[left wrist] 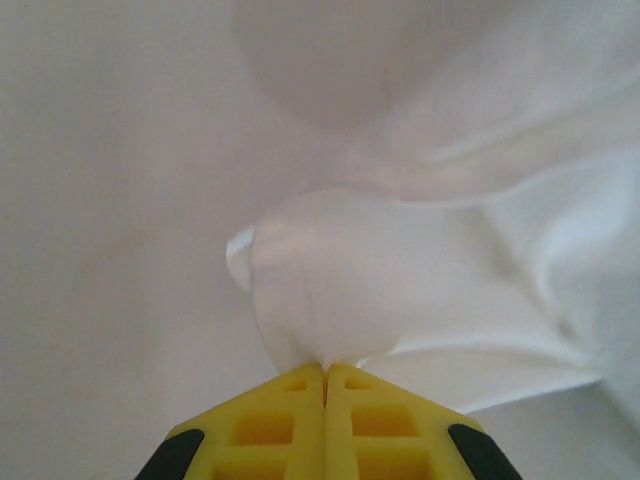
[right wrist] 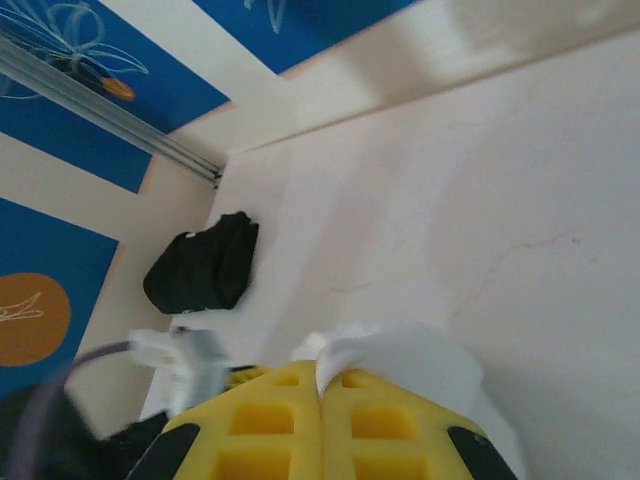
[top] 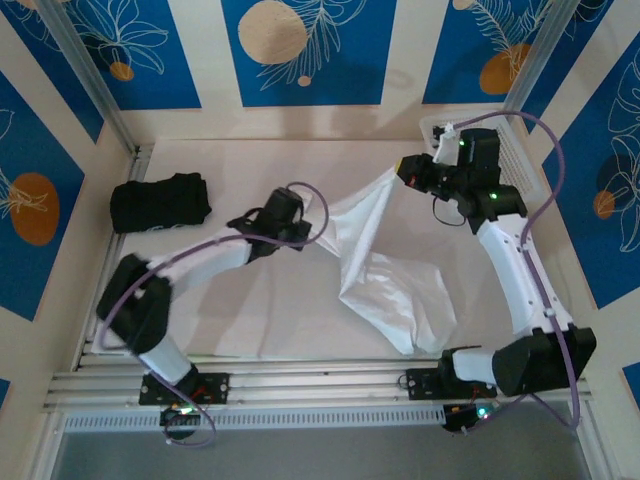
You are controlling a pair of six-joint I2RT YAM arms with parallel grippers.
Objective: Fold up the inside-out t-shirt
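At the far left of the table (top: 250, 325) a black garment (top: 160, 203) lies bundled, well apart from the work and playing no part in it. Next comes the left gripper (left wrist: 325, 372), its yellow pads clenched tight on a pinch of white cloth. From there the t-shirt (top: 390, 285) stretches up and to the right as a taut, twisted band to the right gripper (right wrist: 322, 372), which is likewise clamped on a bunched bit of the same cloth. A white basket (top: 525, 150) sits behind that arm at the far right.

The shirt hangs between the two grips. Its lower part sags onto the table near the middle and trails toward the near edge in a crumpled heap.

By my judgement the task is at an early stage — both grasps are made, but no fold shows. The cloth is neither spread flat nor squared, and sleeves and hem cannot be told apart in the rumple. Left to do: lay it out smooth, then make every fold — essentially the whole job.
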